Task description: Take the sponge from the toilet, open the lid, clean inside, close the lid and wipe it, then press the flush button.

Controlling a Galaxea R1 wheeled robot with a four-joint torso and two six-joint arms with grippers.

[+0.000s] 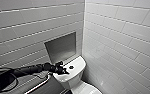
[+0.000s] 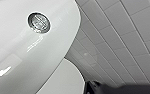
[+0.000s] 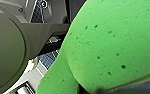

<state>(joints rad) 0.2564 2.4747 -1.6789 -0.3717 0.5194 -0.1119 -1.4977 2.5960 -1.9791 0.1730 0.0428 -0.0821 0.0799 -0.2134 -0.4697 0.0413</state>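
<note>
The white tank cover (image 1: pixel 74 65) carries the small dark flush button (image 1: pixel 71 67) in its middle. My left gripper (image 1: pixel 65 72) is shut and hovers over the cover's near-left edge, a short way from the button. In the left wrist view the flush button (image 2: pixel 39 22) shows as a round metallic disc on the glossy tank cover (image 2: pixel 21 57). Below the tank, part of the white lid (image 1: pixel 88 89) is down. In the right wrist view the bright green sponge (image 3: pixel 111 42) looms large and bent, with my right gripper shut on it.
The toilet stands in a corner of white tiled walls (image 1: pixel 121 37). A grey recessed niche (image 1: pixel 61 47) is set in the wall above the tank. A dark surface with a metal rail (image 1: pixel 38 85) lies at the lower left, under my left arm.
</note>
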